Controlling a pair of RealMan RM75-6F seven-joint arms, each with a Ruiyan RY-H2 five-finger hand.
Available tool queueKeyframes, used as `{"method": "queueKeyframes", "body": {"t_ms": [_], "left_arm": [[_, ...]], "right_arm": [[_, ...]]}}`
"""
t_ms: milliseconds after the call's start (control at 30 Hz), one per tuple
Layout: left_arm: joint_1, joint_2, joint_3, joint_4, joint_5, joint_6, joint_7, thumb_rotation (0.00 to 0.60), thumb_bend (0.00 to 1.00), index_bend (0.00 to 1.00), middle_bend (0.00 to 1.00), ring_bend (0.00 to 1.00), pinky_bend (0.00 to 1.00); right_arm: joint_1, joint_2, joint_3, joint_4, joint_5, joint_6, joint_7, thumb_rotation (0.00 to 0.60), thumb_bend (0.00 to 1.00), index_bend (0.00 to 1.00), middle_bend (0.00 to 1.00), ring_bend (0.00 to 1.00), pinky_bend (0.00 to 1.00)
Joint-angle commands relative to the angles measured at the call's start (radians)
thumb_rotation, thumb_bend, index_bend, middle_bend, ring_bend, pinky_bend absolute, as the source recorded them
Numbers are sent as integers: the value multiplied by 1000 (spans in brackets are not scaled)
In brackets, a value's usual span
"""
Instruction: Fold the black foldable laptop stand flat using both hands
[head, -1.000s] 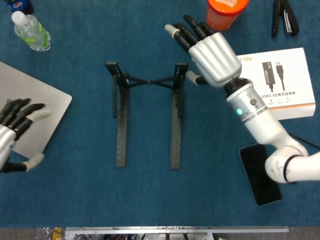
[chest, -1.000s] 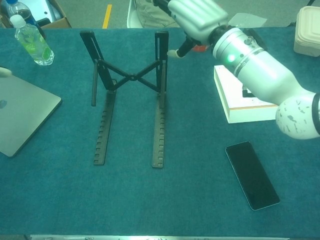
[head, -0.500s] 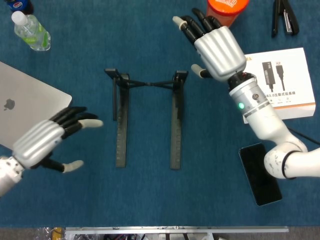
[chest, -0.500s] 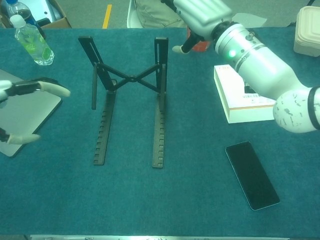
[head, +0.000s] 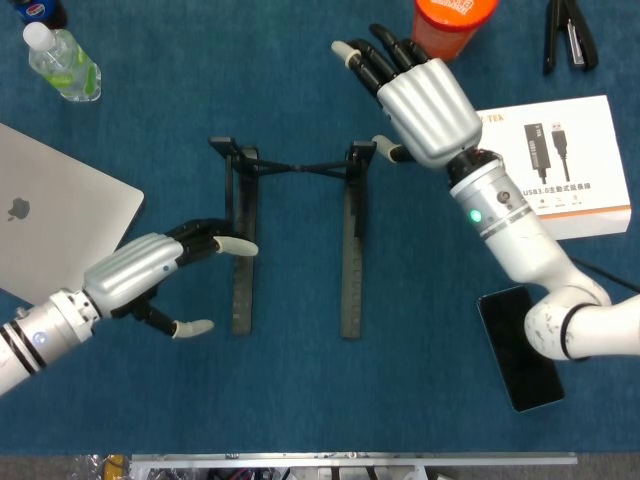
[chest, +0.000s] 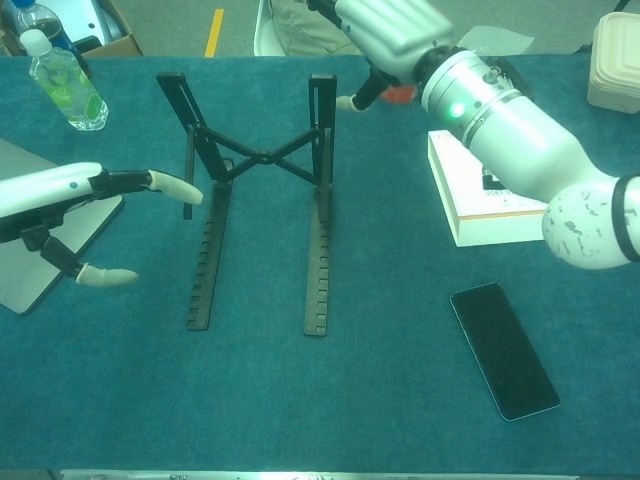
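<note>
A phone (head: 519, 348) lies near the front right edge. Mid-surface (head: 300, 400), the black laptop stand (head: 293, 235) stands unfolded. The left hand (head: 150, 275), fingers (head: 225, 243) spread, holds nothing just beside its left rail. Farther back, the right hand (head: 415, 95), also spread and empty, hovers beside the right upright.

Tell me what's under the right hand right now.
The right hand hovers open over bare blue table beside the black stand; its thumb nears the stand's right upright. Its fingers overlap the orange cup in the head view. The tabletop directly beneath the palm is bare.
</note>
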Motion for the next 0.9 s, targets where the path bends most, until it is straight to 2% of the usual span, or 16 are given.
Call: {"method": "queueKeyframes", "body": {"t_ms": [33,433,533,667,900], "left_arm": [[-9,-8,3,4,-7,1,-8,600,237,167,138,23,37],[-51,-54,10,30,-53,-31,-8,600,237,167,140,23,37],[-60,-72,9,45,-71,-45,-13,600,237,168,141,23,37],[-72,-90,6,65,-93,-60,-16,600,237,169,143,23,37],[-86,-109,4,87,-121,-73,-21,600,237,172,146,25,37]], "right_arm": [[-3,13,-1,-12,4,2,4,600,169,0,141,40,211],[-52,129,-7,-135,4,17,69,600,169,0,141,40,211],[-62,155,-15,-167,-5,17,86,600,142,0,141,40,211],[-70,167,-25,-189,-24,19,108,600,91,0,141,40,211],[-66,165,-30,-200,-35,14,126,600,78,0,141,40,211]]}}
